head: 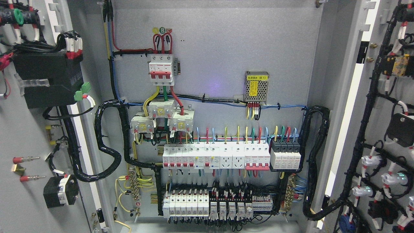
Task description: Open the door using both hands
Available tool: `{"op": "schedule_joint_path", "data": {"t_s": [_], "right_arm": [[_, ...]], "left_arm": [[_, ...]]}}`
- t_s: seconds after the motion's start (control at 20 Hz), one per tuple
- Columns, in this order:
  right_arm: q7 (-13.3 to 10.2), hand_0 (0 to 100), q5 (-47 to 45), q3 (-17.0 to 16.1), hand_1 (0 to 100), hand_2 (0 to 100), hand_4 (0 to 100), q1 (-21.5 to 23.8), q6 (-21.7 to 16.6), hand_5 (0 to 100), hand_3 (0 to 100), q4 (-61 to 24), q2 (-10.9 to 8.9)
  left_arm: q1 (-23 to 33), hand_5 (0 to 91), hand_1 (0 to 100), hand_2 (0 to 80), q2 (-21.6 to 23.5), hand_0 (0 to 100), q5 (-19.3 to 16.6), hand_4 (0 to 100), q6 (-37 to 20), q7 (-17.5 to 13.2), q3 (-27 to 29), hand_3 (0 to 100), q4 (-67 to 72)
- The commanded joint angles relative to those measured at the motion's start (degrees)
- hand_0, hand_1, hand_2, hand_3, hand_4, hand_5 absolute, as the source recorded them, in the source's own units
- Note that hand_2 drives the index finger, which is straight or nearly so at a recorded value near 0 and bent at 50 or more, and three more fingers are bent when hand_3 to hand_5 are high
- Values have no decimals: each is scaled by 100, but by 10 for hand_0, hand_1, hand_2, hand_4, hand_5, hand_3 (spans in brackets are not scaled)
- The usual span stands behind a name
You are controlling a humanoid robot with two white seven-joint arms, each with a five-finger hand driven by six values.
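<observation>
with both doors swung wide, the inside of the electrical cabinet was laid open to the head camera — the left door was seen folded back at the left edge, the right door at the right edge, each showing its wired inner face. neither robot hand nor arm was caught in the view, so whether the fingers were spread or curled could not be told.

on the grey back panel a red-handled main breaker was mounted high and left of centre, with three white current transformers clustered just below it. a small perforated power supply with a yellow label was fixed to the right of the breaker. lower down, a row of white breakers ran across the panel, ended at its right by a black-topped block — and a second row of breakers and relays sat beneath. black corrugated conduit looped from the left door into the cabinet, matched by another loop on the right side.
</observation>
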Motion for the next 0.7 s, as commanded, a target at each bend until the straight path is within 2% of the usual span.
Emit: {"op": "schedule_joint_path", "data": {"t_s": [0.0, 0.2, 0.45, 0.65], "right_arm": [[0, 120, 0, -930, 389, 0, 0, 669, -462, 0, 0, -1044, -673], [9, 120, 0, -1265, 389, 0, 0, 722, -1008, 0, 0, -1088, -717], [9, 120, -9, -1713, 389, 0, 0, 713, -1070, 0, 0, -1132, -726], [9, 120, -9, -2021, 389, 0, 0, 696, -1061, 0, 0, -1333, -734]], "left_arm": [[-564, 0, 389, 0, 124, 120, 233, 0, -1030, -14, 482, 0, -583], [-907, 0, 389, 0, 167, 120, 470, 0, -1249, -14, 693, 0, -837], [-1346, 0, 389, 0, 168, 120, 480, 0, -1583, -14, 763, 0, -1005], [-1602, 0, 389, 0, 115, 120, 480, 0, -1628, -14, 790, 0, -1136]]}}
